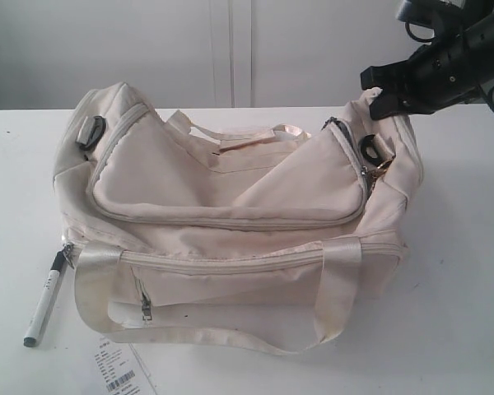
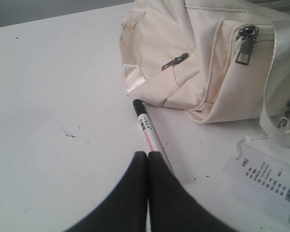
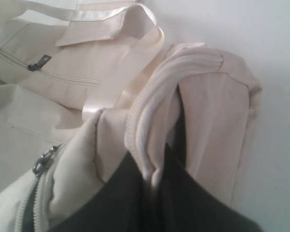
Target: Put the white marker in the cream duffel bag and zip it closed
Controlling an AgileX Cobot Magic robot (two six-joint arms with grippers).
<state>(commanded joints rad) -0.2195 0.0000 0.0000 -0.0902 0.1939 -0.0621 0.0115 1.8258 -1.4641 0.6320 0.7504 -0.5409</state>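
The cream duffel bag (image 1: 230, 206) lies across the middle of the white table, its looped handles flopped over it. The white marker (image 1: 45, 300) with its black cap lies flat on the table by the bag's front left corner. In the left wrist view the marker (image 2: 147, 130) runs out from behind my left gripper (image 2: 148, 153), whose fingers are shut together with nothing between them; this gripper is out of the exterior view. My right gripper (image 1: 387, 92) is shut on a ridge of the bag's fabric (image 3: 150, 145) at its upper right end (image 3: 152, 169).
A white paper tag with a barcode (image 1: 119, 370) lies on the table in front of the bag, near the marker. The front pocket zipper pull (image 1: 146, 309) hangs at the bag's lower left. A metal zipper pull (image 2: 244, 48) sits on the bag's end.
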